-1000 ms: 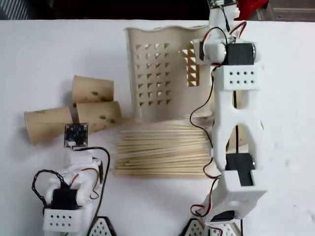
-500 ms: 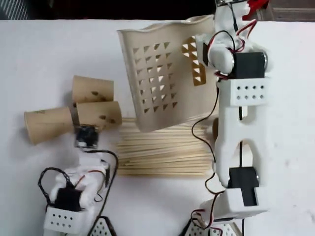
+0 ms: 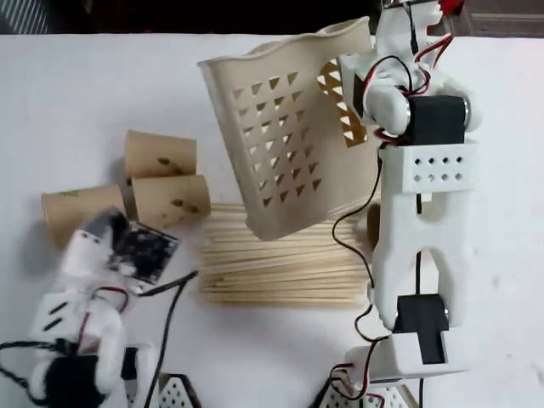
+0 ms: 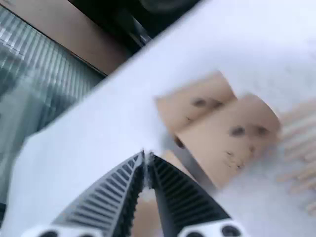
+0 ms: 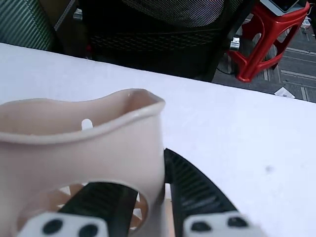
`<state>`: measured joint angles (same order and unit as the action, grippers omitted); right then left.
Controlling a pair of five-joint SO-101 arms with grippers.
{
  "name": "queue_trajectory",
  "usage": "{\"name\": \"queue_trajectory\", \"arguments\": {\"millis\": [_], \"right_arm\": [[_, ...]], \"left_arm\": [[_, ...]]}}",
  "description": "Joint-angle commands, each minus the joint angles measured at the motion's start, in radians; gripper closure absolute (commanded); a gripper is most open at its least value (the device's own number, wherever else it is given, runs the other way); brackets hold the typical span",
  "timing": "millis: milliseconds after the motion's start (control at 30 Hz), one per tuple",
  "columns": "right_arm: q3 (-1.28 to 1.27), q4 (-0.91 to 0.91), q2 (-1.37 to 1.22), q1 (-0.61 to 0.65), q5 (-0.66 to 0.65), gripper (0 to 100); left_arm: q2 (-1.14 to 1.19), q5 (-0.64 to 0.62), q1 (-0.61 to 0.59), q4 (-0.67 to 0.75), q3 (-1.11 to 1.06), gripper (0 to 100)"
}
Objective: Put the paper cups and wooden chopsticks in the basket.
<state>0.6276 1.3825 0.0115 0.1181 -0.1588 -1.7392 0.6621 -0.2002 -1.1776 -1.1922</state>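
Observation:
Three brown paper cups lie on their sides at the left: one (image 3: 160,155) at the back, one (image 3: 170,200) in front of it, one (image 3: 72,208) farthest left. A pile of wooden chopsticks (image 3: 280,259) lies mid-table. The cream basket (image 3: 280,144) is tilted above the pile's far edge, and my right gripper (image 3: 374,42) is shut on its rim. In the right wrist view the basket wall (image 5: 74,133) stands between that gripper's (image 5: 148,168) jaws. My left gripper (image 3: 92,231) hovers by the leftmost cup, shut and holding nothing (image 4: 146,160); two cups (image 4: 197,101) (image 4: 237,136) lie beyond it.
The white table (image 3: 102,85) has free room at the far left and behind the cups. The right arm's body (image 3: 421,212) stretches along the right side beside the chopsticks. A red stool (image 5: 276,34) and a dark chair stand off the table's far edge.
The right arm has lifted and tipped the basket further, its bottom swinging right over the chopsticks. The left arm has swung left and down, toward the leftmost cup.

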Motion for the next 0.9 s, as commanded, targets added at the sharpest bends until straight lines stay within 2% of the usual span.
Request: {"name": "queue_trajectory", "arguments": {"millis": [0,167,300,400,500,667,867], "right_arm": [[0.049,-0.024,0.059,0.008,0.012,98.2],[0.057,-0.030,0.015,0.002,0.012,98.2],[0.057,-0.096,-0.071,0.001,0.014,98.2],[0.058,-0.179,-0.136,0.001,0.034,98.2],[0.058,-0.260,-0.185,-0.018,0.098,98.2],[0.058,-0.320,-0.213,-0.033,0.158,98.2],[0.115,-0.303,-0.223,-0.028,0.153,98.2]], "left_arm": [[0.255,-0.011,-0.028,0.009,0.315,95],[0.687,-0.141,0.007,-0.160,0.766,80],[0.871,-0.221,0.108,-0.362,1.142,70],[0.949,-0.264,0.222,-0.480,1.363,68],[1.032,-0.319,0.341,-0.534,1.482,67],[1.159,-0.427,0.435,-0.482,1.488,67],[1.211,-0.470,0.440,-0.207,1.252,67]]}}
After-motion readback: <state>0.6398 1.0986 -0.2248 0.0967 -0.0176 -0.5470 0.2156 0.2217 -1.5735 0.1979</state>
